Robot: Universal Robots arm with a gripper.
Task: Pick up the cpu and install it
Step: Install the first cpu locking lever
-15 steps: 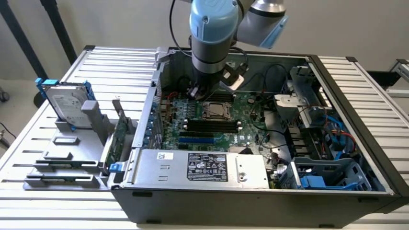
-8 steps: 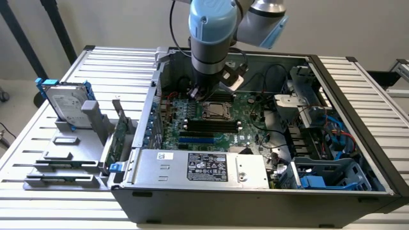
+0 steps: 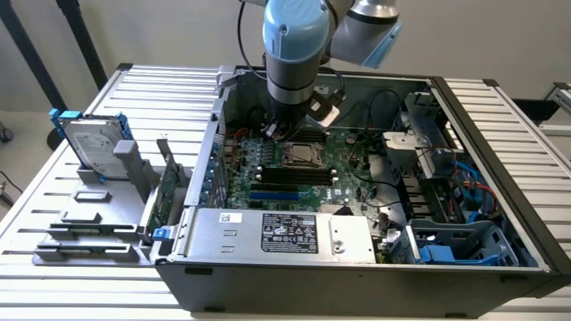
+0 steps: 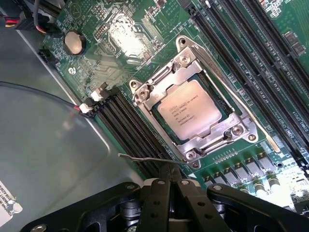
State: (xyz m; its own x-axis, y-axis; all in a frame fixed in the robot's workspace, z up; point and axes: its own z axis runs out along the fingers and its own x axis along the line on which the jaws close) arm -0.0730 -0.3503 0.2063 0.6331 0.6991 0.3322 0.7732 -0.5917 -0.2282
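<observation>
You are looking at the tool (image 4: 171, 182) closed, its two black fingers pressed together with nothing between them. It hangs low over the green motherboard (image 4: 270, 169) inside the open computer case (image 3: 357, 287). Your cpu (image 4: 189, 108) is not in the tool. It lies flat in its socket on the motherboard, silver-grey top with printed lettering facing up. The socket's metal retention frame (image 4: 159, 79) sits around its edges. The tool's tips are near one corner of that frame but apart from the cpu itself. A thin metal lever (image 4: 145, 158) runs just beside the tips, and you cannot tell whether they touch it. Black memory slots (image 4: 128, 123) flank the socket on two sides, and a round coin battery (image 4: 75, 42) sits further off on the board. In the exterior view the arm comes down from above into the case and the tool (image 3: 283, 130) stands just behind the socket. The cpu (image 3: 301, 155) is near the middle of the board. The grey power supply (image 3: 277, 234) fills the near part of the case. To the exterior view's left, on the slatted desk (image 3: 160, 87), a grey holder keeps the silver hard drive (image 3: 93, 144) with blue rails upright. The green expansion card (image 3: 163, 194) stands on edge between that holder and the case.
</observation>
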